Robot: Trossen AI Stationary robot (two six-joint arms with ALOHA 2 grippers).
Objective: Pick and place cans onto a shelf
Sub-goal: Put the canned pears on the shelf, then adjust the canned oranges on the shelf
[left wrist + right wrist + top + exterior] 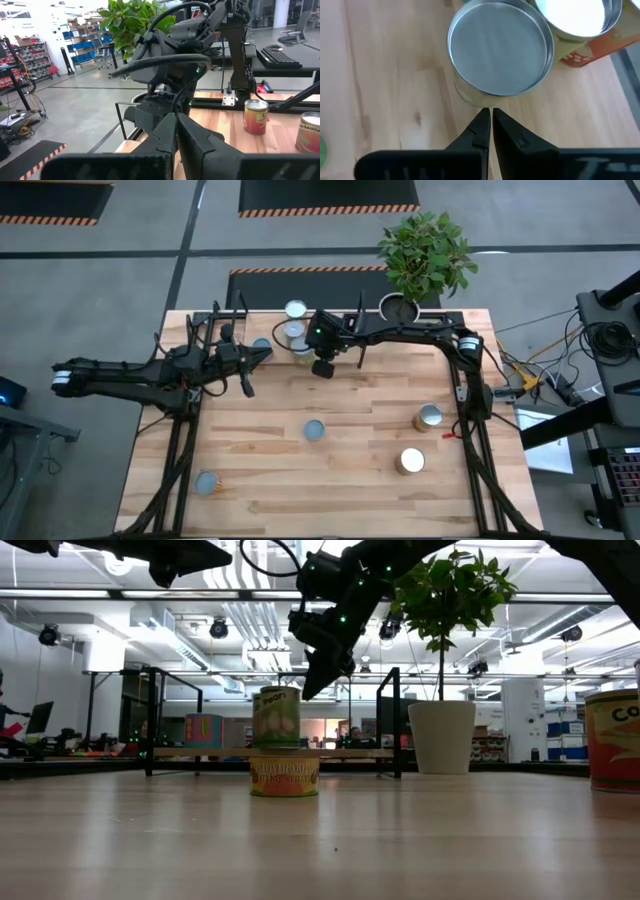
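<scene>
Four cans lie scattered on the open desk: one with a pale-blue top near the middle, another pale-blue one toward the front left corner, and two on the right side, a silvery-topped one and a bright-topped one nearer the front. At the back edge, the shelf carries more cans: three pale-topped ones close together, and a blue-topped one farther left.

The right tool hangs above the desk beside the front one of the three pale-topped shelf cans, and it holds nothing. Its wrist view shows the two fingers pressed together, tips meeting, pointing at a silvery can top with a second bright top beside it. In the low view this tool hovers above and slightly right of a greenish-labelled can on the shelf board, with an orange-labelled can in front of it on the desk.

The left tool sits at the shelf's left part, next to the blue-topped can. Its fingers are closed on each other, gripping nothing.

A white plant pot stands at the back right.
</scene>
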